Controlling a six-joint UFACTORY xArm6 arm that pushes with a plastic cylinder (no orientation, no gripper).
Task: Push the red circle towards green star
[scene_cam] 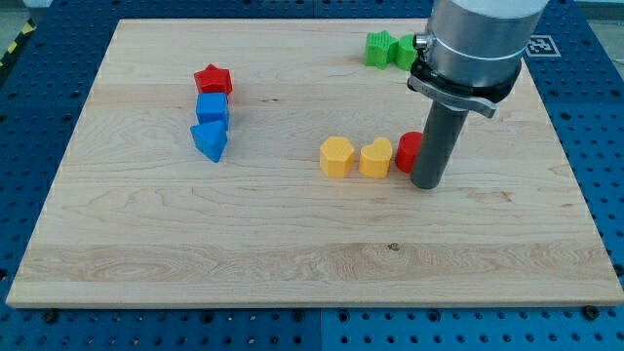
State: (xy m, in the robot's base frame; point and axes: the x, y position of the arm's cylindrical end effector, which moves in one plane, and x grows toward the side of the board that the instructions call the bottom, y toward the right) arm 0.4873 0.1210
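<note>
The red circle (pixel 408 151) lies right of centre on the wooden board, partly hidden behind my rod. My tip (pixel 427 184) rests on the board just at the circle's lower right, touching or nearly touching it. The green star (pixel 378 49) sits near the view's top, left of the arm's body, with a second green block (pixel 405 52) beside it, partly hidden by the arm.
A yellow heart (pixel 375 157) touches the red circle's left side, with a yellow hexagon (pixel 336 156) further left. At the left a red star (pixel 213 80), a blue cube (pixel 212 107) and a blue triangle (pixel 210 140) form a column. Board edge (pixel 312 304) runs along the bottom.
</note>
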